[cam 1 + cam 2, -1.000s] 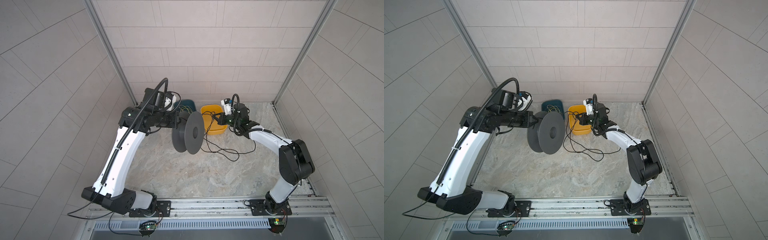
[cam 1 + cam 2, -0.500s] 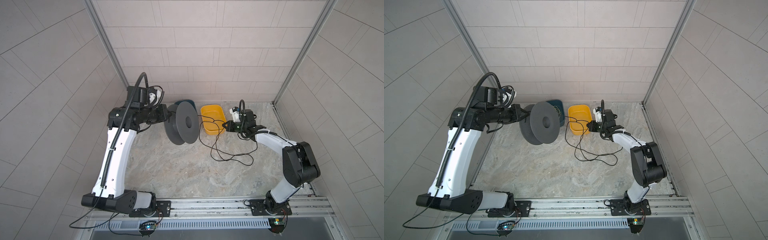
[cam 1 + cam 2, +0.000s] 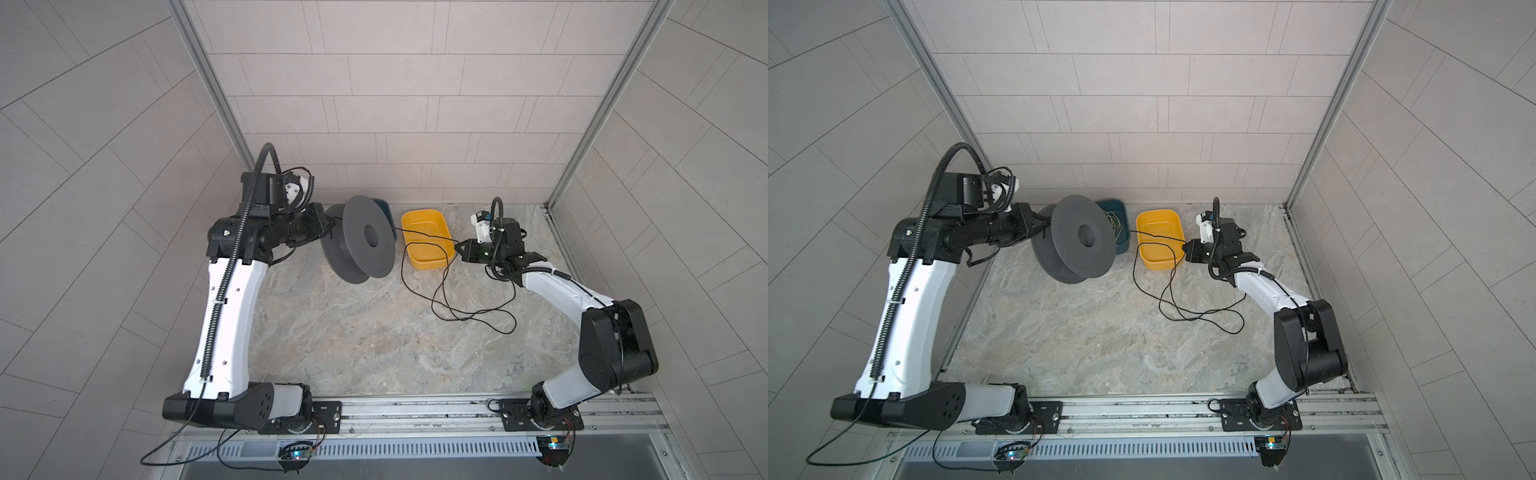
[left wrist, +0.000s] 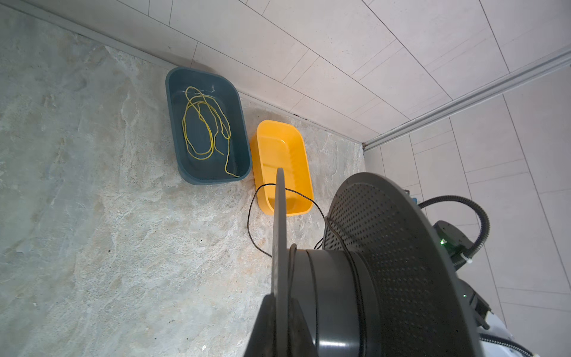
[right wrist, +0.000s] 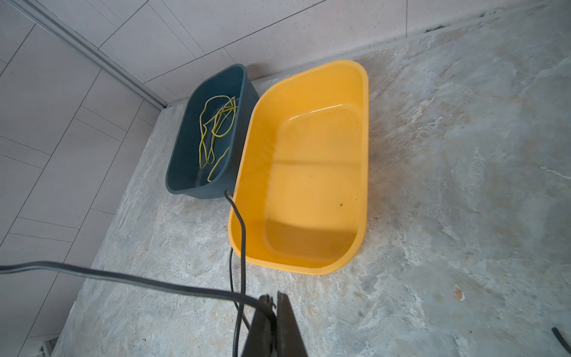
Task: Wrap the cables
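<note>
Holding the spool (image 3: 365, 241) by one flange in the left gripper (image 3: 329, 226), fingers probably clamped on it, though mostly hidden there. Pinching the black cable (image 5: 154, 282) in the right gripper (image 5: 273, 304), fingers pressed together on it, just beside the yellow tub (image 3: 430, 264). Only few turns on the hub, with loose loops lying on the floor. Could catch on the tub rim, knot in the loops, or slip over the flange if left slack.
</note>
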Controlling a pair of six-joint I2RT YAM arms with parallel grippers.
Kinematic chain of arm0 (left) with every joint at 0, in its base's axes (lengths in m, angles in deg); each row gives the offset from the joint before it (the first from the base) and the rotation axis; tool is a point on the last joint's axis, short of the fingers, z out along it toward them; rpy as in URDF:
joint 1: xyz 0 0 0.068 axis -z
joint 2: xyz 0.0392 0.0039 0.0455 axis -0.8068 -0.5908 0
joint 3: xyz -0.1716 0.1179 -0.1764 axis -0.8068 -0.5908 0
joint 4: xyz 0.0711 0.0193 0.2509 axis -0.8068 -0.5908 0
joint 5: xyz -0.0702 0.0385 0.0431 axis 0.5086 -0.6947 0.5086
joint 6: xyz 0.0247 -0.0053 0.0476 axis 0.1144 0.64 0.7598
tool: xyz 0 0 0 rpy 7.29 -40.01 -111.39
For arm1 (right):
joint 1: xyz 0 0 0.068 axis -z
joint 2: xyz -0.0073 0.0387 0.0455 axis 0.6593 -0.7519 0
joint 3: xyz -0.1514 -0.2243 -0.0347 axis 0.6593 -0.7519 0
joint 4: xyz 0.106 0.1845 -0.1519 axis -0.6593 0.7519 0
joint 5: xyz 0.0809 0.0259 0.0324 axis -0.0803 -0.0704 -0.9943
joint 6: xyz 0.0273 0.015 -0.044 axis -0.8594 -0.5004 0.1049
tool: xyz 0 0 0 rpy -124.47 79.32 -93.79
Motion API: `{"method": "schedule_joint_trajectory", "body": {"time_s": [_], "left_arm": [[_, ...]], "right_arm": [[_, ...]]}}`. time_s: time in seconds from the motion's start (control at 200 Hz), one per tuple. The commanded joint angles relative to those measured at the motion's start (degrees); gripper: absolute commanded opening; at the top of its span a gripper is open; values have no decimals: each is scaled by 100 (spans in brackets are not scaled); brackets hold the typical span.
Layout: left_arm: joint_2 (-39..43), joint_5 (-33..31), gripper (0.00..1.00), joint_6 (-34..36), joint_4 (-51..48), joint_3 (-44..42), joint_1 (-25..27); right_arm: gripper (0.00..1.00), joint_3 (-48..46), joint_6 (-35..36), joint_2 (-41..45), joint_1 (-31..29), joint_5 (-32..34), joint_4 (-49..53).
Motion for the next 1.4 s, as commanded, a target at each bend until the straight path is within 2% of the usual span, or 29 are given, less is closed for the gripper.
{"method": "schedule_joint_trajectory", "body": {"time_s": [0.0,0.155,0.35,0.485,0.786,1.001,1.181,1.396], "left_arm": [[180,-370,0,-700,899,-52,-182],[253,-832,0,-1377,1445,-432,-250],[535,-1419,0,-1928,2452,-1205,-289],[609,-1842,0,-2054,2723,-1392,-302],[447,-2520,0,-1890,2849,-1467,-296],[514,-3142,0,-1557,2998,-1666,-298],[423,-3246,0,-1173,2961,-1723,-281],[424,-3496,0,-831,2995,-1992,-220]], "right_arm": [[0,-17,253,26,127,535,592],[0,71,905,-11,-233,564,733],[0,-11,1674,275,-963,1089,609],[0,-15,2286,488,-1530,1509,523],[0,162,3726,754,-2960,2478,386],[0,430,4346,835,-3602,2498,330],[0,847,5141,764,-4173,2641,439],[0,1632,5435,480,-4385,2646,718]]}}
